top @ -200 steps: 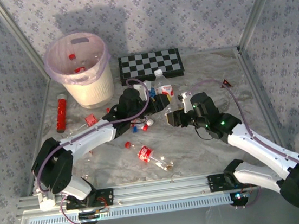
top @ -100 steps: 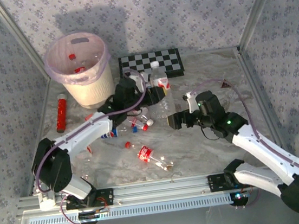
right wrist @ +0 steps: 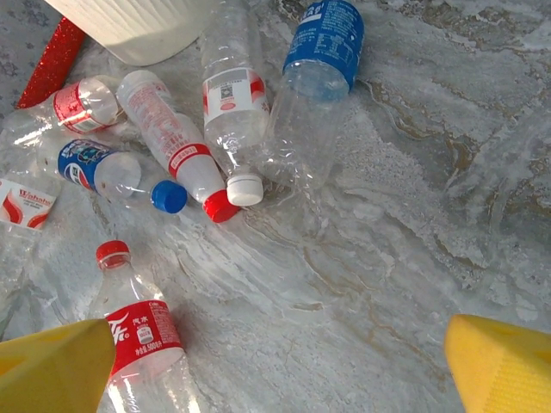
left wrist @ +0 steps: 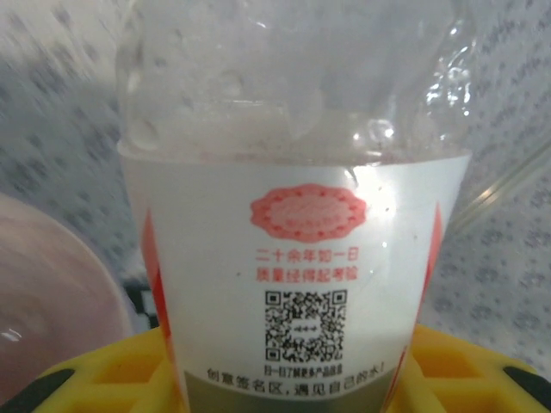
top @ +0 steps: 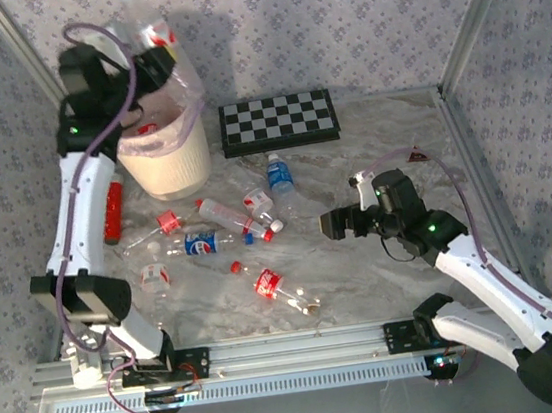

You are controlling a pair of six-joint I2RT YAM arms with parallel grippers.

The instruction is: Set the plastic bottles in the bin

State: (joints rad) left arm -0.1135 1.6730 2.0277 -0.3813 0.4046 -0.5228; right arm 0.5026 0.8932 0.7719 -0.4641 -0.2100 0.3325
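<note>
Nearest, well to the right of the bin, the right gripper hangs low over the table with its fingers spread and nothing between them. The loose bottles lie between it and the bin, flat on their sides and pointing every way. The red bottle is closest to it, on the side towards the bin.

Farther back, the left gripper is raised above the bin's rim, pinching the held bottle at its labelled waist. The bottle's long axis crosses the fingers, clear end up and away from the bin. The mouth seems to lie below this hand, so letting go should do; being near the rim could risk a miss.
</note>
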